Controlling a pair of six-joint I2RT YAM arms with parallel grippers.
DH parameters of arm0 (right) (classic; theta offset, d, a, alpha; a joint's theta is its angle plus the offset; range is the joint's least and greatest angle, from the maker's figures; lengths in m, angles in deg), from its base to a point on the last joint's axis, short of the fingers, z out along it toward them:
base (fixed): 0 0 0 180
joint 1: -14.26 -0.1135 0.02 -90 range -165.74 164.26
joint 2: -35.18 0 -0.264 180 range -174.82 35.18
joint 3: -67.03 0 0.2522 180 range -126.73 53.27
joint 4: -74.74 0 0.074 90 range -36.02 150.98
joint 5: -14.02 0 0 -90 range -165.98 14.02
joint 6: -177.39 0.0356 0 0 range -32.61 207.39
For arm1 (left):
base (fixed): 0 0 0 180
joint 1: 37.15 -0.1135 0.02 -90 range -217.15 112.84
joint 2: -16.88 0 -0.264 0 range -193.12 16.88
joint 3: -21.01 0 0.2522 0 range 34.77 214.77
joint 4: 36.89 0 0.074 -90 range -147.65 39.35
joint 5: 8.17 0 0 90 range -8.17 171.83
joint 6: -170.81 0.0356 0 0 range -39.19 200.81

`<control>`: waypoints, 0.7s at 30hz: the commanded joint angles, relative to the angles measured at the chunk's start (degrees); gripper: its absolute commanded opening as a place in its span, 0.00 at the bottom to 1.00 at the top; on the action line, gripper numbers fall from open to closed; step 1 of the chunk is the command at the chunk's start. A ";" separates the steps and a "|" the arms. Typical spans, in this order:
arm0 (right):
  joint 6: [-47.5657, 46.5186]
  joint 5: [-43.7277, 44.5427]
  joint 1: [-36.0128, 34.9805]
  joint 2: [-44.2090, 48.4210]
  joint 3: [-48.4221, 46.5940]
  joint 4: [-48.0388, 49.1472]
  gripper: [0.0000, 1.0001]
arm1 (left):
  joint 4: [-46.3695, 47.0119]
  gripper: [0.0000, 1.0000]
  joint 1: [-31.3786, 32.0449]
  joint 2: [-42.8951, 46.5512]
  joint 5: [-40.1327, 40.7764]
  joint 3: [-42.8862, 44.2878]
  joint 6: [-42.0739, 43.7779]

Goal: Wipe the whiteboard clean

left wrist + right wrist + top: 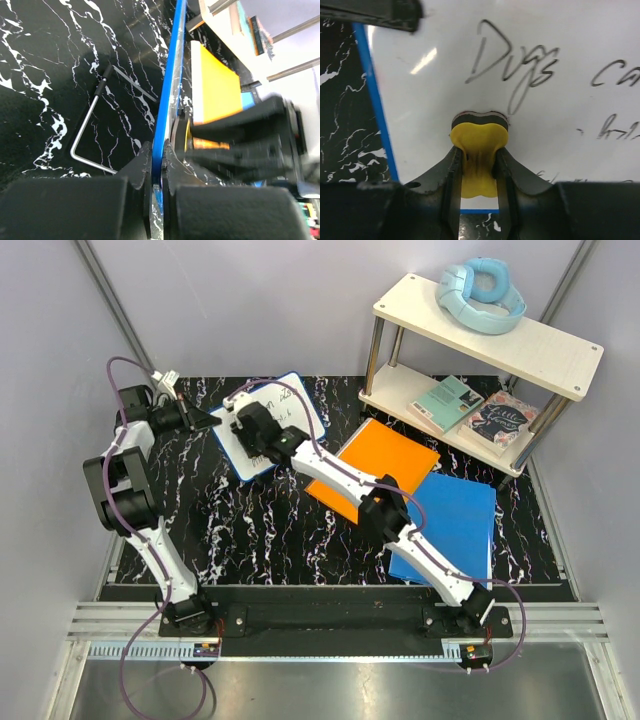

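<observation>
Black marbled worktop (250, 530) carries the whiteboard (295, 400) at back left, left jaws clamped on its blue edge, right jaws pinching a yellow eraser (479, 145) against its face, writing (515, 70) just ahead and rightward

On the whiteboard (555, 125), black handwriting in the upper middle of the frame reads "Dogs"; at the right edge a word begins "Ca", cut off

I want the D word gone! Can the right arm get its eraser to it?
Probably yes. The right claw holds the yellow eraser on the whiteboard just below the D word, nothing between.
</observation>
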State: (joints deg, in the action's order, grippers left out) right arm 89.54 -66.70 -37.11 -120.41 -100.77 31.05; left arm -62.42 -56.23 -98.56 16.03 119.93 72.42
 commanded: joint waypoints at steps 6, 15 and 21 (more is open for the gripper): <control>-4.62 4.86 -6.11 -5.08 -1.97 2.60 0.00 | -7.91 0.00 4.22 5.92 9.37 -2.20 16.02; 3.03 10.58 -1.10 -2.09 -0.39 4.27 0.00 | -13.01 0.00 4.39 7.86 12.54 -2.63 23.05; 7.07 11.64 4.00 0.81 1.98 4.62 0.00 | -14.95 0.00 4.48 9.44 13.15 -3.86 26.04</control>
State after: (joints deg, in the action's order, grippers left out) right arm 92.78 -59.71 -40.74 -120.41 -100.90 31.42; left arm -69.61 -54.08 -91.94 19.84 118.82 88.66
